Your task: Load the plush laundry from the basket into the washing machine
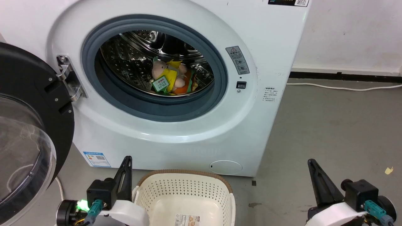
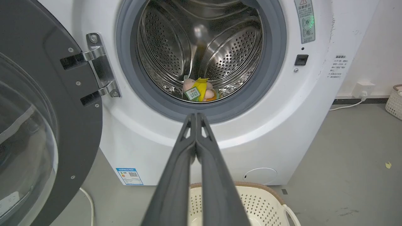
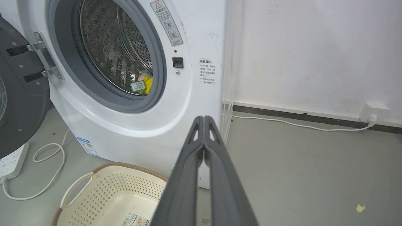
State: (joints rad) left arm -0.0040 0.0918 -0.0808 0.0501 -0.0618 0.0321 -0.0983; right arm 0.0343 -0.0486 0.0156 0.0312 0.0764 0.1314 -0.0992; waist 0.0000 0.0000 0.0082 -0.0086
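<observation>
— While both arms are held low before the washing machine (image 1: 267,62), where is the plush laundry (image 1: 169,78) to be found?

— It is seen inside the drum (image 1: 132,53), heaped on the drum floor just behind the grey gasket (image 1: 220,94). The peach-pink doll (image 1: 161,72) is laid on top with its green tag (image 1: 160,84) turned outward, and the orange bun (image 1: 182,90) is tucked under it on the right.

— And the basket?

— The basket (image 1: 185,191) is set on the floor in front of the machine, between the two grippers. Its inner bottom is bared down to the printed label (image 1: 187,219) and no toy is seen in it, so the loading is judged done.

— How are the grippers held?

— The left gripper (image 1: 127,163) is pressed together with nothing between its fingers, just beside the basket's left corner. The right gripper (image 1: 312,166) is likewise closed and empty, well apart on the basket's right.

— Which relation is the coming move turned on?

— Closing the machine is judged likeliest. The open door (image 1: 28,125) is hung on its hinge (image 1: 70,78) at the left of the opening, so the left arm is much the nearer; the right would have to be carried across the basket. The heap is placed ahead of and above both grippers, its long axis roughly across the opening, and nothing is draped over the gasket.
</observation>
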